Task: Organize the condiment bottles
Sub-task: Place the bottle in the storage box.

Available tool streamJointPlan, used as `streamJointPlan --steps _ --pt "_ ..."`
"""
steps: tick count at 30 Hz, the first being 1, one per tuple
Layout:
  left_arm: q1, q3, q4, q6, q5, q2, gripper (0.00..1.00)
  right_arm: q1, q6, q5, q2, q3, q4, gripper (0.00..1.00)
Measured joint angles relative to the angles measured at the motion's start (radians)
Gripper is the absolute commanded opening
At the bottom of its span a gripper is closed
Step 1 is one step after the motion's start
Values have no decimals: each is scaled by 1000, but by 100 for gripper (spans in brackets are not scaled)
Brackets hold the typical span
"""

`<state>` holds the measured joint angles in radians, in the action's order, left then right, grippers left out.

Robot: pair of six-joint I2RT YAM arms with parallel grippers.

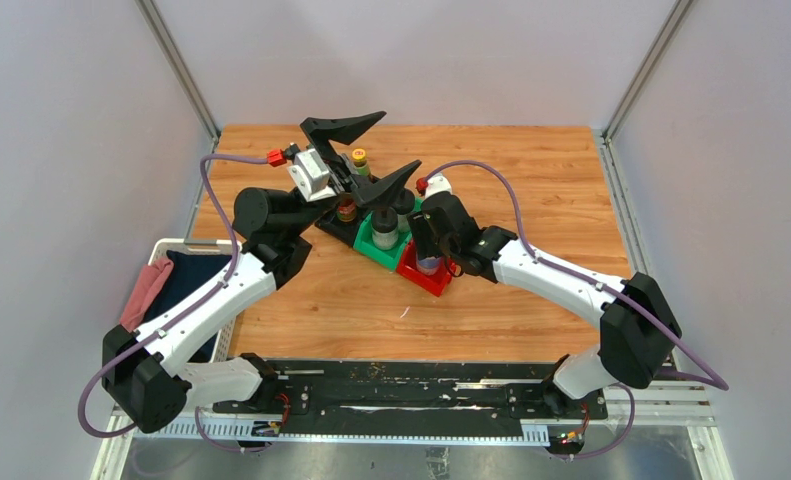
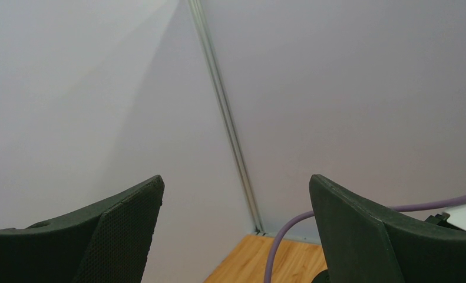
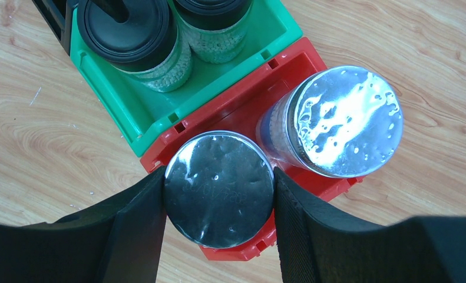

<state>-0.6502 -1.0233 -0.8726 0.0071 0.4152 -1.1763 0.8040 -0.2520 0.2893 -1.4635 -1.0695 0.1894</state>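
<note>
My right gripper [image 3: 218, 200] is shut on a silver-lidded shaker [image 3: 218, 197], its fingers touching both sides of the lid, over the near end of the red bin [image 3: 260, 250]. The second shaker [image 3: 348, 121] stands in the same red bin [image 1: 433, 283]. Two clear bottles with black caps [image 3: 130, 29] [image 3: 212, 17] stand in the green bin [image 3: 159, 118]. In the top view one green-labelled bottle with a yellow cap [image 1: 358, 160] stands at the far end of the black bin [image 1: 333, 225], and a brown one is nearer in the same bin. My left gripper [image 1: 371, 157] is open and empty, raised above the bins, facing the back wall [image 2: 236, 194].
The three bins sit in a row at the table's middle, the green bin [image 1: 376, 243] between black and red. A white basket [image 1: 166, 250] with dark and pink cloth stands off the table's left edge. A purple cable [image 2: 277, 247] hangs near my left fingers.
</note>
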Motion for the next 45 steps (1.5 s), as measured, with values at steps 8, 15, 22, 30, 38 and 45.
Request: streamJointPlan --steps 8,15,22,30,38,45 --pt "0 0 0 0 0 0 100 -1 0 0 -2 0 -2 24" --pt "0 0 0 0 0 0 100 -8 -6 0 -8 -1 -14 15" --pt "0 0 0 0 0 0 100 -14 -3 -8 -8 -1 -15 11" --pt "0 0 0 -19 0 -7 100 -21 14 -28 -8 -3 -12 9" --pt "0 0 -1 -33 0 -9 100 -32 44 -65 -5 -3 -6 0" --pt "0 0 -1 -43 0 -9 100 -36 64 -87 4 -3 10 0"
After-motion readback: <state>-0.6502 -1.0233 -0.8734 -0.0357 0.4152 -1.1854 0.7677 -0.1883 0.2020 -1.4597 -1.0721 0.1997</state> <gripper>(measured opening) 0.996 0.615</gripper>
